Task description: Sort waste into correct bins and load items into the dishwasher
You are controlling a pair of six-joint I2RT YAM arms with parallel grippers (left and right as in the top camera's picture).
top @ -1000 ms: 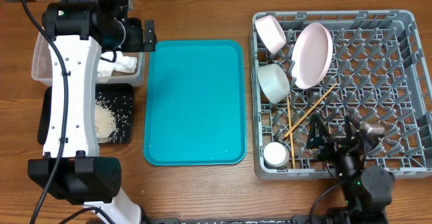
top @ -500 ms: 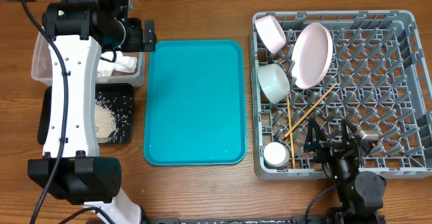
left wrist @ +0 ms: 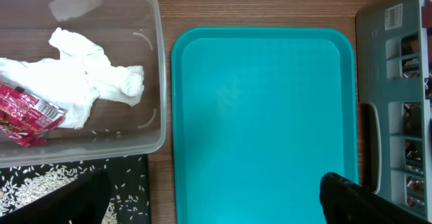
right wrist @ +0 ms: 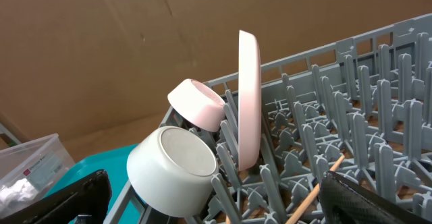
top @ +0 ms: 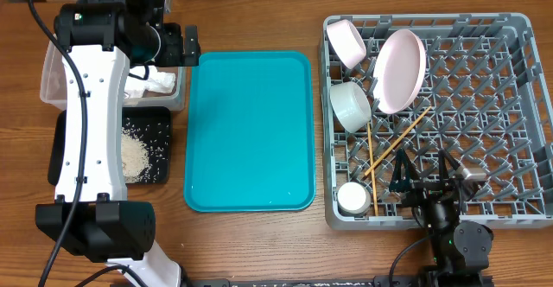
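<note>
Overhead, the grey dish rack (top: 521,21) fills the right side of the wooden table (top: 259,10) and holds all the dishes. A pale pink plate (top: 399,71) stands on edge between the pegs near the rack's far left corner. One white bowl (top: 346,42) is tipped on its side at the plate's left. A second bowl (top: 351,105) sits just nearer, also beside the plate. The wooden chopsticks (top: 393,144) lie crossed on the grid below the plate. A small white cup (top: 352,199) stands in the near left corner, beside their lower ends.

The right gripper (top: 423,176) hovers over the rack's near edge, just right of the cup. Its jaws are spread wide with nothing between them. The right wrist view looks across the pegs at the upright plate and both bowls.

A bare teal tray (top: 249,131) lies between the rack and the bins. At far left, the clear tub (top: 50,71) holds the crumpled napkin (left wrist: 94,82) and the red-and-white wrapper (left wrist: 27,113). Nearer than the tub, the shallow black tray (top: 161,123) holds the loose rice (top: 136,153).

The left gripper (top: 179,43) hangs above the tub's right end, by the teal tray's far left corner. Its fingers (left wrist: 351,193) are fully parted and grip nothing.
</note>
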